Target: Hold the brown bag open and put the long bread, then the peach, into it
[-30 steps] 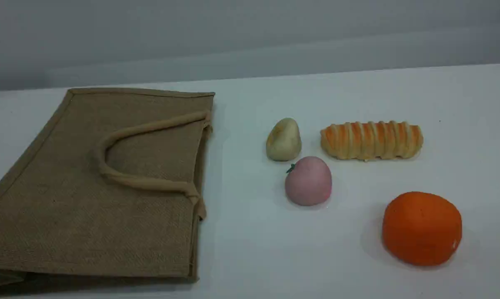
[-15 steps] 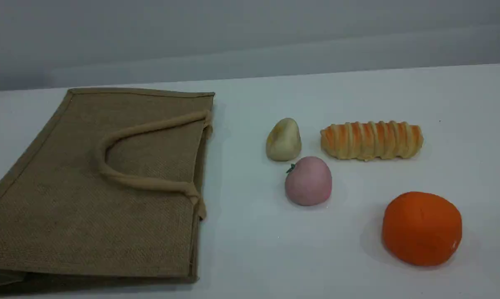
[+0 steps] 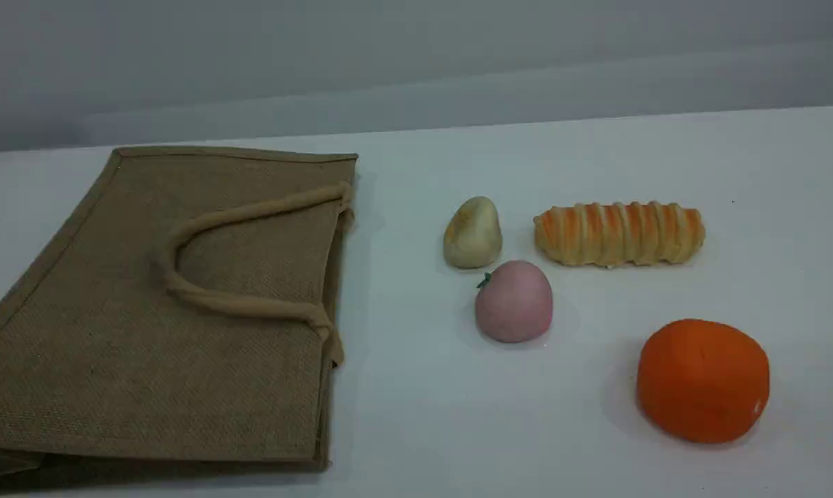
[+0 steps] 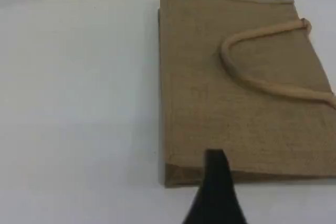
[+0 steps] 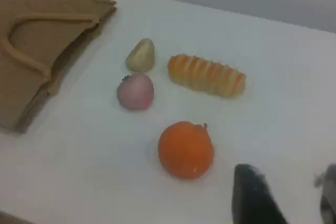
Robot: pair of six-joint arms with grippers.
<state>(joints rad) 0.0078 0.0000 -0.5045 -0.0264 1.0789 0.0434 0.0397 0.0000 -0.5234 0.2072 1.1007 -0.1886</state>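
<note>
So, the brown bag lies flat on the left part of the white table, with its opening side turned to the foods; one beige loop handle rests on top of the cloth, and the bag is closed, not held by anything. To the right of the bag, well apart from it, the long bread lies crosswise on the table, near the far side of the group; the peach sits nearer to the camera and to the left of the bread, with its small green leaf pointing to the upper left; a small beige-yellow fruit stands just behind the peach, almost touching it; a bigger orange ball is at the near right, apart from the others.

No arm shows in the scene view. In the left wrist view, one dark fingertip of the left gripper hangs above the near edge of the bag, holding nothing, and the jaws stand wide. In the right wrist view, the right gripper shows two fingertips with a gap between them, over bare table near the orange ball; nothing is between them; the jaws are partly apart.
</note>
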